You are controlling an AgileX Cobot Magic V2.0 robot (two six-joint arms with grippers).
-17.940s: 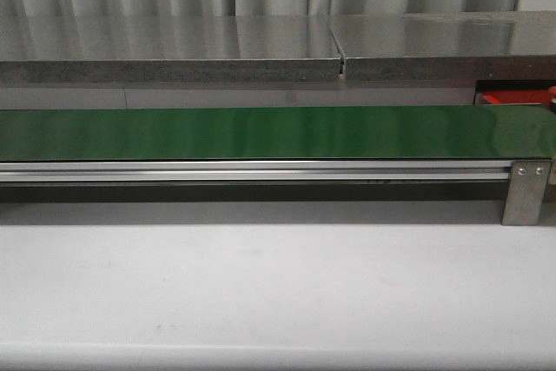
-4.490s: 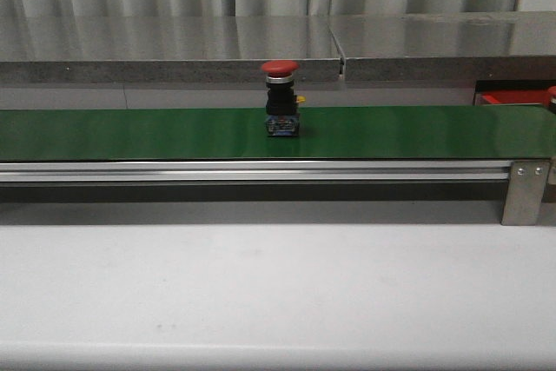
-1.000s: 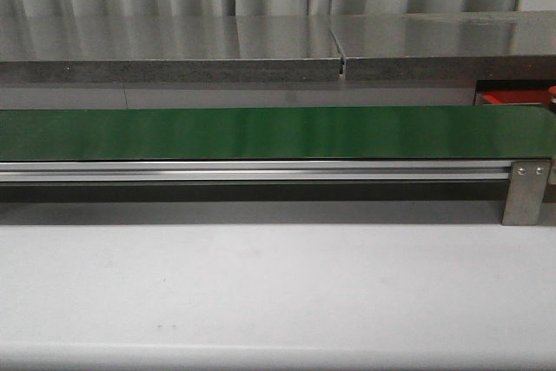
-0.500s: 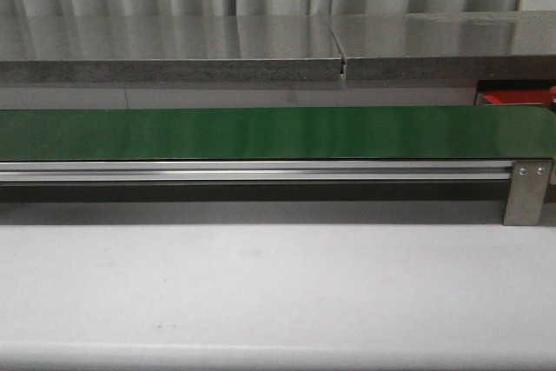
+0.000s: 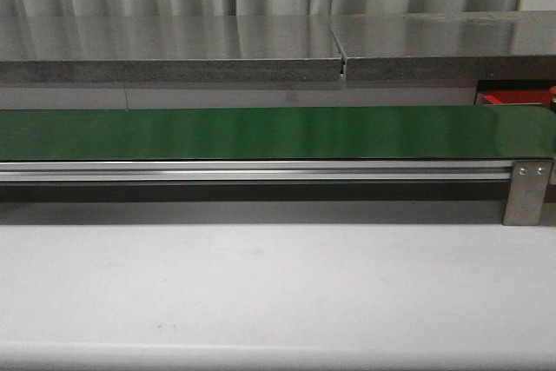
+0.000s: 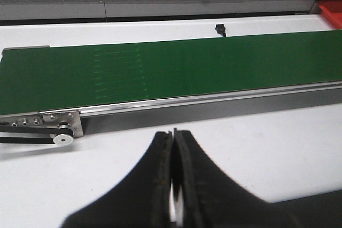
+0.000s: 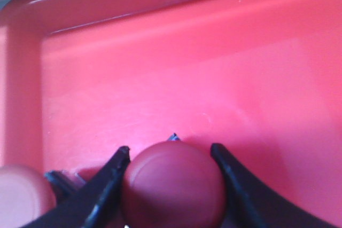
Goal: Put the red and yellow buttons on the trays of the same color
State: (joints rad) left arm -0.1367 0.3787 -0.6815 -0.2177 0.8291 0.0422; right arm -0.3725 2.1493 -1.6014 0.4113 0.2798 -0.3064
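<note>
While the right end effector (image 7: 171, 164) grips the red button (image 7: 173, 185) upright, cap toward its camera, over the red tray (image 7: 160, 68), the left end effector (image 6: 172, 148) is clenched empty; the green belt (image 5: 261, 132), bearing that button earlier, lies bare.

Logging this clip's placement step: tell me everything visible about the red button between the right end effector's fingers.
In the right wrist view, the red button shows a smooth, rounded, glossy dome cap that looks like plastic; its body is hidden beneath. It sits between the dark fingers of the right end effector, which flank it closely on both sides. It is over the floor of the red tray, and a second red cap lies nearby at the frame edge.
</note>
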